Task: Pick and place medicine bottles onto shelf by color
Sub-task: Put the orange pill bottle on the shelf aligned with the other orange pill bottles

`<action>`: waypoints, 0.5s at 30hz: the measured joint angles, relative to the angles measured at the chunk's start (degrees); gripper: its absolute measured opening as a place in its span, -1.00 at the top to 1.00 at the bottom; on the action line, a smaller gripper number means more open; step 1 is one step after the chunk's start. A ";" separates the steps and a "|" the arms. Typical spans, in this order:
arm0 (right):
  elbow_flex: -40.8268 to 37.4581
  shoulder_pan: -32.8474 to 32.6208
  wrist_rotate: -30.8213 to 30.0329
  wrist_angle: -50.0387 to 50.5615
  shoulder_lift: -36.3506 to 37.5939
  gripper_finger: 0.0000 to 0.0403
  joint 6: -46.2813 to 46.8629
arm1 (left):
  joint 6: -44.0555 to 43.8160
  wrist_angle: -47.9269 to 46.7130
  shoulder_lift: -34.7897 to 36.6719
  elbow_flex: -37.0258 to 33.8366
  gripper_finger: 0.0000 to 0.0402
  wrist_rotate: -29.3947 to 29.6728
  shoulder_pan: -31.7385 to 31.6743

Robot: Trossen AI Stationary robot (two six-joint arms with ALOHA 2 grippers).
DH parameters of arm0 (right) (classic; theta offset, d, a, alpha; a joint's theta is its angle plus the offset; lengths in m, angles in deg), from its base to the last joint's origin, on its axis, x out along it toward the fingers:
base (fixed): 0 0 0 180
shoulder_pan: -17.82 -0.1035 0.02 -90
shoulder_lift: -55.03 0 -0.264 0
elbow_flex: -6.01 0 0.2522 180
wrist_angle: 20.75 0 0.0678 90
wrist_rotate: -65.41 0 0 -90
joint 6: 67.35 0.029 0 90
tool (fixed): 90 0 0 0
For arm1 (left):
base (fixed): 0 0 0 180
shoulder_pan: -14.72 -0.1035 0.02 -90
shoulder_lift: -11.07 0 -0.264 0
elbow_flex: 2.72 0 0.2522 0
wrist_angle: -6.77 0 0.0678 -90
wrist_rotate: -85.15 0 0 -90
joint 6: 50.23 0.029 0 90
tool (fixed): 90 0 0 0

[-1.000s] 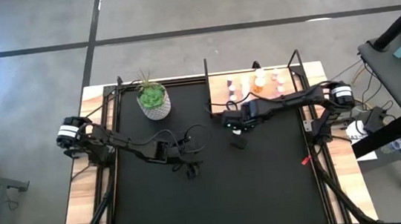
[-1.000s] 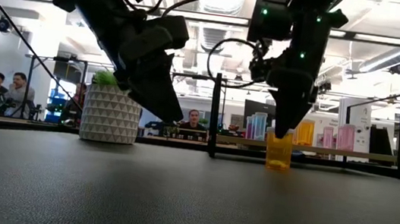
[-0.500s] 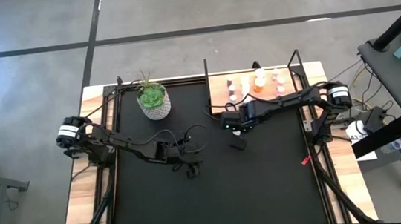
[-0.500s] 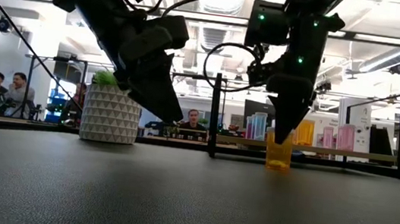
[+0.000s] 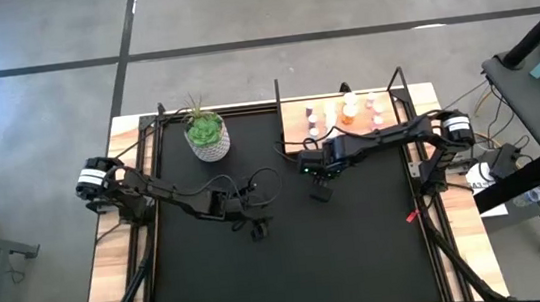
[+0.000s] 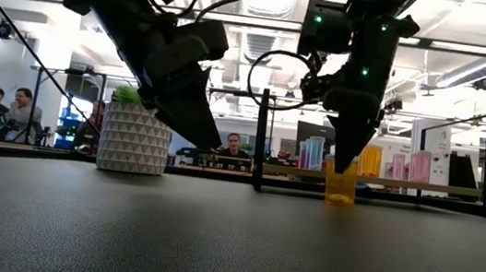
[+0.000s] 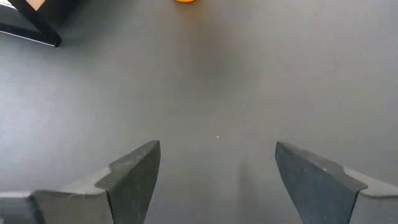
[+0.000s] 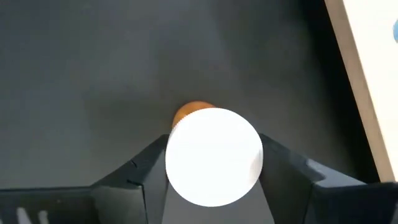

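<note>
An orange medicine bottle (image 6: 340,189) with a white cap (image 8: 214,155) stands upright on the black mat, just in front of the shelf. My right gripper (image 6: 344,167) comes down on it from above and is shut on it. The shelf (image 5: 292,120), a light-wood board with black posts, lies at the far right and carries several pink, orange and white bottles (image 5: 346,113). My left gripper (image 7: 217,168) hovers open over the middle of the mat (image 5: 256,231), nothing between its fingers. My right gripper pinches the bottle's white cap at its two opposite sides (image 8: 177,163) between its two fingers (image 8: 146,171). The fingers point down from above. The bottle stands upright with its base on the mat.
A white patterned pot with a green plant (image 5: 207,137) stands at the mat's far left. A small red thing (image 5: 410,217) lies near the mat's right edge. The shelf's black posts (image 6: 261,138) rise just behind the bottle. People sit in the room beyond (image 6: 5,107).
My right gripper has come down a little over the orange bottle, which stays upright on the mat.
</note>
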 joint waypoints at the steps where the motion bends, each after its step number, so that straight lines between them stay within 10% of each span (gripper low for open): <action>1: 0.00 0.00 0.01 0.41 0.27 0.05 0.23 | 0.00 -0.03 0.00 -0.03 -0.50 0.00 0.00; 15: 0.00 1.84 -4.96 16.08 10.39 -0.04 13.12 | 0.04 -0.01 0.00 -0.58 -0.50 0.00 -0.02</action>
